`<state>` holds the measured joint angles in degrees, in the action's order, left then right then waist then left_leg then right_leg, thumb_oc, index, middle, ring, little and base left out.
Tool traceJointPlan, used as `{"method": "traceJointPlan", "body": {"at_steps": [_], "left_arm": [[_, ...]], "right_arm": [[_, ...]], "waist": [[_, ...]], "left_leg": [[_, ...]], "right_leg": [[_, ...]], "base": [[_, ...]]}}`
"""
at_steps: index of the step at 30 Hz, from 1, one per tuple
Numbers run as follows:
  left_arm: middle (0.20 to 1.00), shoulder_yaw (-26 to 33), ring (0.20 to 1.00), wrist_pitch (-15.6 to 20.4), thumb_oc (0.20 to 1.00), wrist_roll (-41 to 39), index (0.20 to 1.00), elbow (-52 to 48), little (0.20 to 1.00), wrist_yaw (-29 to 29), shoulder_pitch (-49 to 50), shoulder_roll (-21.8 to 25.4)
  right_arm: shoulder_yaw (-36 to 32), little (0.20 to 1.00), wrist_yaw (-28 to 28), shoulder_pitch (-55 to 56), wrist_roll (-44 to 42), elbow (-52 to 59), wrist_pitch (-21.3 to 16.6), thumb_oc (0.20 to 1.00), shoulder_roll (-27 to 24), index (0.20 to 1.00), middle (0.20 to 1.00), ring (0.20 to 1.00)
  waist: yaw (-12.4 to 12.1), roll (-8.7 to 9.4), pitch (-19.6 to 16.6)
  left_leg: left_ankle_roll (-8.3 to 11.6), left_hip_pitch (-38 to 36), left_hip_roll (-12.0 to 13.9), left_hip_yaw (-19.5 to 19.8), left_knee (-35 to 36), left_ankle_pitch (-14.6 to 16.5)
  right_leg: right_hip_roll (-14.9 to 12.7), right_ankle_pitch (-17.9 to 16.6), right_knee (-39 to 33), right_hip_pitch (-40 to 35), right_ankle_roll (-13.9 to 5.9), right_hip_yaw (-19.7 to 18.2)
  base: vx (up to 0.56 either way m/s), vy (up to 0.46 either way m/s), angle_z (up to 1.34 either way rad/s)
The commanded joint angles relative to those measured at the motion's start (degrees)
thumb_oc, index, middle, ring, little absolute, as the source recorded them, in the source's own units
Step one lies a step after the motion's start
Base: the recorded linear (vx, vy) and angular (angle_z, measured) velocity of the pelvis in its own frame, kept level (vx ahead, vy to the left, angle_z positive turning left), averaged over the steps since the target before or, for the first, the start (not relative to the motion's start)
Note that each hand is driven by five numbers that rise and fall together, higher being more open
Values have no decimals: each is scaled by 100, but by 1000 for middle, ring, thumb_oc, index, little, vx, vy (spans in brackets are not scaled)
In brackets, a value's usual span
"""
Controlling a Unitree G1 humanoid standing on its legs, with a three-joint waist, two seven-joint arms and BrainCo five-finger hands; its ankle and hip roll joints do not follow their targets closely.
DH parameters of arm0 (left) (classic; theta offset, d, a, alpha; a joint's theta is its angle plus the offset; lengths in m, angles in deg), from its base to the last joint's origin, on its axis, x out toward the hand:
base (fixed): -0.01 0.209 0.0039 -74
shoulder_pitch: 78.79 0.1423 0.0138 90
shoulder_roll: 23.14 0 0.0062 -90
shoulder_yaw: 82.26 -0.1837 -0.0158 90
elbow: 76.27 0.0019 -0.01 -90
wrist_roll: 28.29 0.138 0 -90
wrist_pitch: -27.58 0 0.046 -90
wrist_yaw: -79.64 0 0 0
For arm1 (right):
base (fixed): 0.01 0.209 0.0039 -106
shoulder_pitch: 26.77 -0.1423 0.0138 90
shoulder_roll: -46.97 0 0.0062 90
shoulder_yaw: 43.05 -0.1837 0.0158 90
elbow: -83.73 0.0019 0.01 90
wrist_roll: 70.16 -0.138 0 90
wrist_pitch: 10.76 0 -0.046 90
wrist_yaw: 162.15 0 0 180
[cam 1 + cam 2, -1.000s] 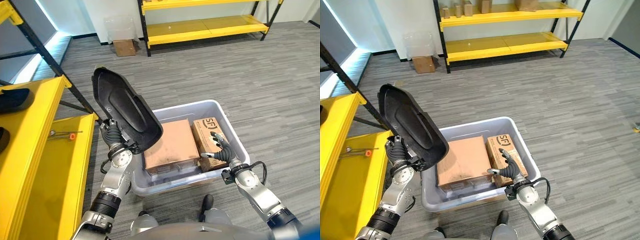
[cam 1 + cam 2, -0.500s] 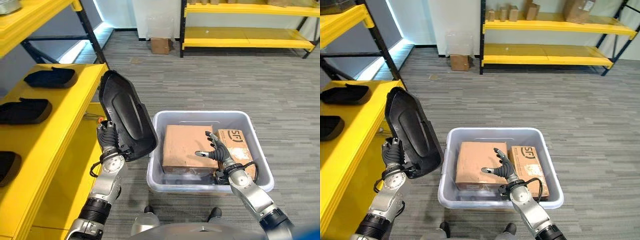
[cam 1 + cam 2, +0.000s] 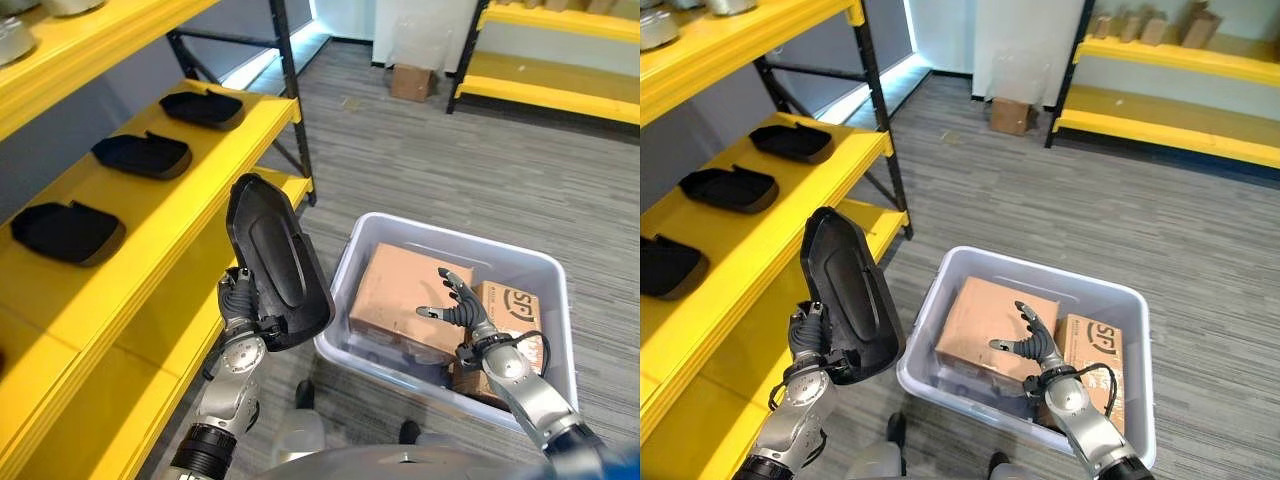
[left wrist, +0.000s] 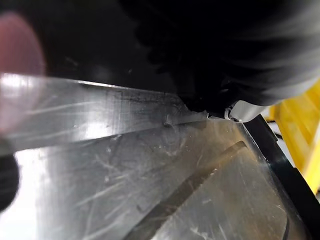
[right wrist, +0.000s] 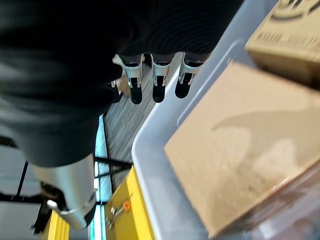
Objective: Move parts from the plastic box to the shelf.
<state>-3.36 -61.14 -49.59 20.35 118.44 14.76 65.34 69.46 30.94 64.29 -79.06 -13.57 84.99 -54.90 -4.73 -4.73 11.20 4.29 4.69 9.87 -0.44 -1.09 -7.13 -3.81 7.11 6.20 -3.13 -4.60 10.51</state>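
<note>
Left hand [image 3: 243, 312] clamped on lower edge of black moulded part [image 3: 277, 262], upright above it; likely light, rigid, top-heavy. Right hand [image 3: 463, 312] relaxed, empty, above cardboard box [image 3: 402, 297].

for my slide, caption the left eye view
Left robot hand holds a black part upright beside the yellow shelf.

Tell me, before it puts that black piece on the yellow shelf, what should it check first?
1. Part held firmly: the left hand has its fingers curled round the lower edge of the black part; ok.
2. Part out of the plastic box: it is held upright beside the box, above the floor; ok.
3. Landing spot: the yellow shelf has bare surface in front of the three black parts already lying on it; ok.
4. Right hand out of the way: open, over the cardboard boxes in the plastic box; ok.
5. How secure the grip is underneath: cannot tell.
</note>
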Motion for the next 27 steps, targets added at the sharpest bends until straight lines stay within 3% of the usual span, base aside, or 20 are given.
{"method": "traceJointPlan", "body": {"at_steps": [1,3,7,8,13,16,17,18,19,21,24,27], "left_arm": [[200,302,200,382,200,246,200,-416,200,-159,-575,529],[200,230,200,385,200,239,200,-250,200,-222,-701,522],[200,149,200,507,200,151,200,-55,200,-95,-803,514],[200,179,200,488,200,128,200,-102,200,-155,-725,517],[200,170,200,563,200,99,200,-123,200,-281,-710,531],[200,58,200,655,200,245,200,-5,200,-340,-813,551],[200,-30,200,623,200,266,200,50,200,-297,-908,582],[200,-31,200,622,200,267,200,50,200,-295,-911,582],[200,-58,200,563,200,332,200,48,200,-300,-948,615],[200,-90,200,493,200,398,200,16,200,-265,-959,653],[200,-59,200,430,200,463,200,-100,200,-231,-881,711],[200,88,200,330,200,628,200,-352,200,-362,-721,854]], "right_arm": [[-18,1000,170,-91,-150,507,-359,1000,143,1000,1000,1000],[-74,1000,237,42,-189,621,-308,1000,101,1000,1000,1000],[-36,1000,203,43,-185,535,-340,1000,67,1000,1000,1000],[-57,1000,177,35,-167,500,-336,1000,72,1000,1000,1000],[-186,1000,175,97,-194,607,-262,1000,35,1000,1000,1000],[-258,1000,170,48,-210,503,-328,1000,31,1000,1000,1000],[-250,1000,202,-3,-225,486,-282,1000,67,1000,1000,1000],[-251,1000,202,-6,-225,484,-280,1000,69,1000,1000,1000],[-212,1000,227,-40,-222,481,-243,1000,138,1000,1000,1000],[-156,1000,207,-67,-203,500,-225,1000,202,1000,1000,1000],[-64,1000,131,-134,-115,553,-199,1000,300,1000,1000,1000],[49,1000,99,-262,13,700,-174,1000,402,1000,1000,1000]], "waist": [[151,546,42],[348,528,0],[552,535,-16],[637,569,-46],[827,569,-160],[895,405,-207],[903,334,-198],[908,340,-194],[855,313,-192],[788,314,-177],[612,313,-120],[270,316,-25]], "left_leg": [[-49,22,-710,-835,-108,402],[4,47,-492,-1549,-214,364],[41,-103,-52,-2108,-553,488],[142,-352,279,-2392,-915,688],[407,-707,1143,-2957,-1788,243],[360,-978,1051,-3024,-1512,355],[218,-1119,801,-2997,-1116,612],[208,-1124,786,-2995,-1103,614],[104,-1146,589,-2885,-891,811],[22,-1171,438,-2785,-718,946],[-32,-1130,288,-2565,-596,937],[-97,-1036,95,-2325,-448,897]], "right_leg": [[140,-313,-534,-368,83,462],[57,-316,-548,-392,60,759],[-134,-282,-442,-373,94,1044],[-282,-216,-370,-408,84,1171],[-315,-32,-13,-194,264,1477],[-496,104,485,85,214,1679],[-676,85,667,124,78,1688],[-690,85,675,123,69,1691],[-799,32,720,110,-43,1653],[-930,-23,754,90,-158,1647],[-1079,-138,670,-9,-313,1658],[-1387,-414,528,-116,-529,1865]], "base": [[-53,-50,53],[-22,-16,121],[-53,55,110],[-18,110,46],[-76,166,51],[-142,537,118],[-83,458,104],[-111,636,108],[-71,399,80],[-94,471,60],[-133,402,53],[-239,494,55]]}}
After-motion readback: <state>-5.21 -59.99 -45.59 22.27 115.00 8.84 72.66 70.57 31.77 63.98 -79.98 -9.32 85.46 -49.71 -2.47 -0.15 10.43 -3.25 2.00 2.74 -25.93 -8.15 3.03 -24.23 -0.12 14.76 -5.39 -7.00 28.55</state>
